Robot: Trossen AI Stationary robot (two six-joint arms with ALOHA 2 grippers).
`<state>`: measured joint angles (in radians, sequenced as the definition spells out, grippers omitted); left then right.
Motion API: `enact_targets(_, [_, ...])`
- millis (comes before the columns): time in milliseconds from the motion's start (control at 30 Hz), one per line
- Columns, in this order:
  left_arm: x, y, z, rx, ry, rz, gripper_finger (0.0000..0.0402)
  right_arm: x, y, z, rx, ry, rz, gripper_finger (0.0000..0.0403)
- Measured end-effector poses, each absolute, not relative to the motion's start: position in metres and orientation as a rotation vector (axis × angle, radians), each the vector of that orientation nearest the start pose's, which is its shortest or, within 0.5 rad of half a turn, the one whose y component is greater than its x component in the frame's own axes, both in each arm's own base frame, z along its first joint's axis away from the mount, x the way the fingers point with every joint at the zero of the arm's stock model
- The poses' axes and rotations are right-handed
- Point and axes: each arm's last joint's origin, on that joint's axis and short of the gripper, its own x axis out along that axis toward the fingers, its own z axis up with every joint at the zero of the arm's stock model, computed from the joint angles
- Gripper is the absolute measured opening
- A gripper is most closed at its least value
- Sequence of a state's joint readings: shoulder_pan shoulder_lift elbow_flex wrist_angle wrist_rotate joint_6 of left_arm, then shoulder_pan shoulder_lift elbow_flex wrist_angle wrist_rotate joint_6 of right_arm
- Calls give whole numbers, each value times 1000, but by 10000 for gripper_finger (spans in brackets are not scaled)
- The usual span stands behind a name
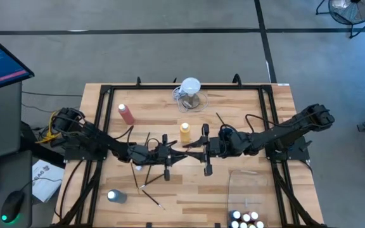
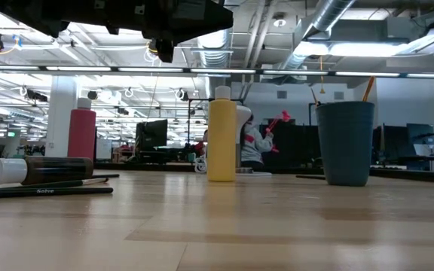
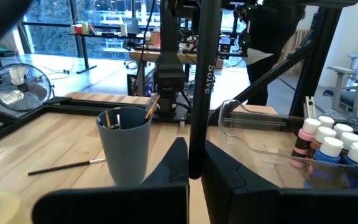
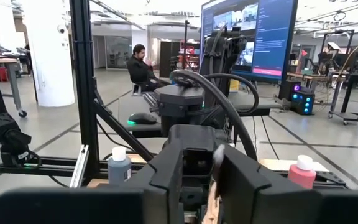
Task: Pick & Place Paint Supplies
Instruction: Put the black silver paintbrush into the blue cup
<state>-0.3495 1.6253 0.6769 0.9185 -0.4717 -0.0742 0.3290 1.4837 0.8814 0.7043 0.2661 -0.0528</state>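
High view shows the two arms met at the frame's centre over the desk (image 1: pixel 246 202): the left end effector (image 1: pixel 170 155) is pressed together on a brush (image 1: pixel 185 152), apparently offered for a handover, while the right end effector (image 1: pixel 205 149) is set around its far end, though whether its fingers are pinching cannot be told. The brush's long axis is roughly upright between them, just below the yellow bottle (image 1: pixel 185 132).
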Motion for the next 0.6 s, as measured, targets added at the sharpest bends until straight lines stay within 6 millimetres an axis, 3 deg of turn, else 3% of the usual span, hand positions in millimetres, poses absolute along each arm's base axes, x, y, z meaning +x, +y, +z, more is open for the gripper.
enact_targets(300, [303,-99,203,-63,15,132,0,313,98,283,-34,-57,13,10])
enact_targets(600, [300,-103,204,-44,26,118,4,311,98,284,-61,-40,-8,4])
